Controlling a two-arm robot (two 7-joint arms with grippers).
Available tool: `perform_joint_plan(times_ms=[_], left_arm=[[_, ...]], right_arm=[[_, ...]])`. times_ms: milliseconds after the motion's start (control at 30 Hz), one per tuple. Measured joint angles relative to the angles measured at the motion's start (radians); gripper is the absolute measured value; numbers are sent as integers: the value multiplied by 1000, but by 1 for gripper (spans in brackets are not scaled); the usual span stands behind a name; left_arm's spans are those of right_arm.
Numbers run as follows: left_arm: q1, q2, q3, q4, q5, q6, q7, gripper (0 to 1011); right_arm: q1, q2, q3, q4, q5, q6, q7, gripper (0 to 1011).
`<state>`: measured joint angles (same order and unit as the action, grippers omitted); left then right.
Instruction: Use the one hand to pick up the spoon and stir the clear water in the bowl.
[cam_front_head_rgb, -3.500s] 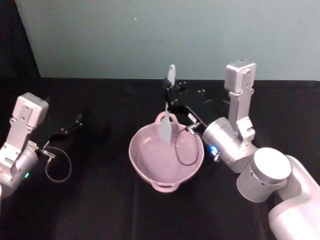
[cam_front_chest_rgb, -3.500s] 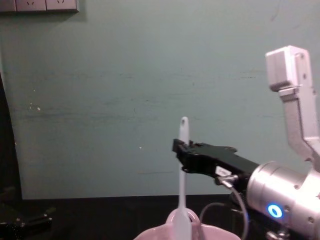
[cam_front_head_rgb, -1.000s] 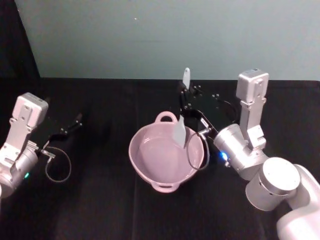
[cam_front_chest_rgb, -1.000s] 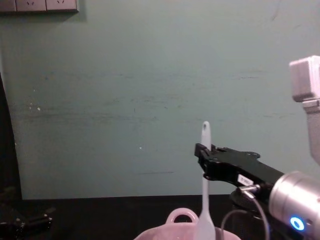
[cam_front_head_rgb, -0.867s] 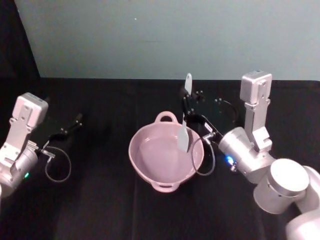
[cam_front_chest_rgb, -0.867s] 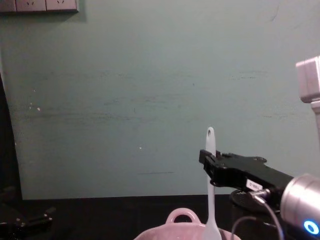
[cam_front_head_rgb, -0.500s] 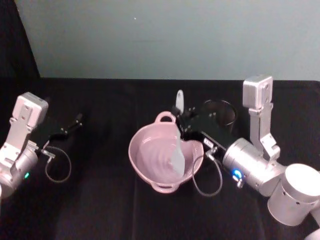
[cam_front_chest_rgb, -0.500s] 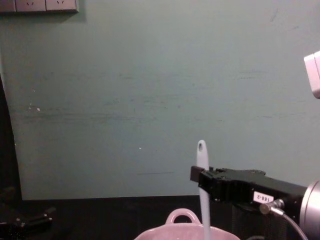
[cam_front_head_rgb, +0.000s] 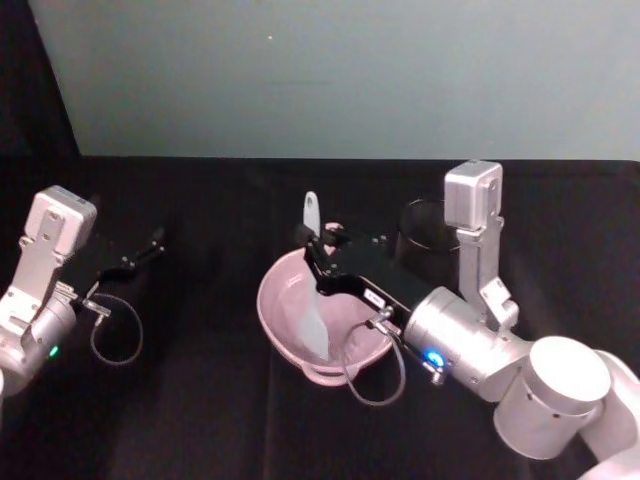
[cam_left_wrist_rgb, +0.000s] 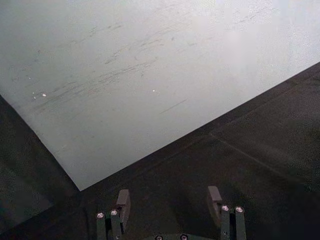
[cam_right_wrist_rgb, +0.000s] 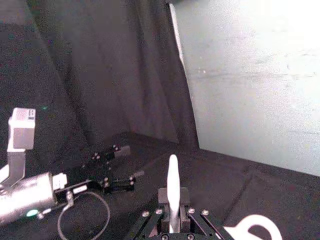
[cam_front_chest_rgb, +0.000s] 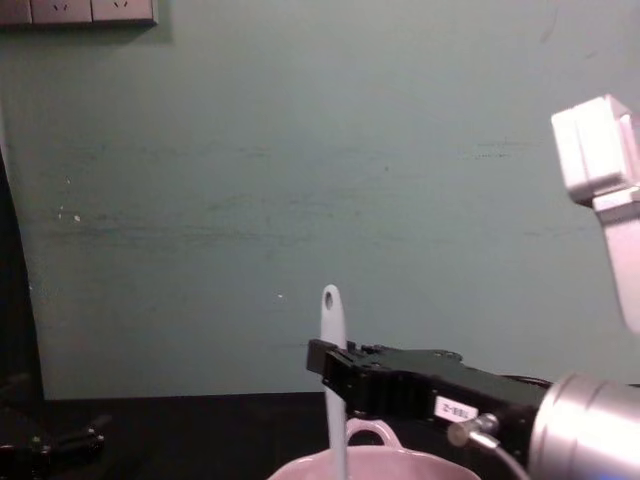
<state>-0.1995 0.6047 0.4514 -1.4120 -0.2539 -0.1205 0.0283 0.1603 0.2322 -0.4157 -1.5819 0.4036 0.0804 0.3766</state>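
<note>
At the centre of the head view, the black boxy right hand (cam_front_head_rgb: 314, 252) is clamped on the handle of the long slim white spoon (cam_front_head_rgb: 313, 318). The spoon stands nearly upright, its flat blade down inside the pale pink glossy bowl (cam_front_head_rgb: 270, 300) on the black desk (cam_front_head_rgb: 200, 400). A black wire-mesh cup (cam_front_head_rgb: 420, 232) stands behind, right of centre. The left hand (cam_left_wrist_rgb: 169, 194) sits at the left edge, its 2 fingers apart.

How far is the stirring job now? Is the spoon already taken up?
Done: the right gripper is shut on the white spoon, which is off the table. In hand: its blade sits inside the pink bowl. Left: the stirring itself, likely unfinished. The left gripper rests open at the table's left.
</note>
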Motion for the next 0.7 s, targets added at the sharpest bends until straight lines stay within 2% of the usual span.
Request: perform_joint_plan(times_ms=[167,367,467,500,700], left_arm=[[0,0,0,0,0,0,0,1011],[0,0,0,0,0,0,0,1011],[0,0,0,0,0,0,0,1011],[0,0,0,0,0,0,0,1011],[0,0,0,0,0,0,0,1011]], right_arm=[[31,-35,-18,57,-14,-60,-24,113],[62,-72,-19,128,-36,-124,-48,113],[82,-99,-9,182,-60,-176,-71,113],[82,-99,-9,182,-60,-176,-71,113],[90,-118,19,223,-111,-258,-107,113]])
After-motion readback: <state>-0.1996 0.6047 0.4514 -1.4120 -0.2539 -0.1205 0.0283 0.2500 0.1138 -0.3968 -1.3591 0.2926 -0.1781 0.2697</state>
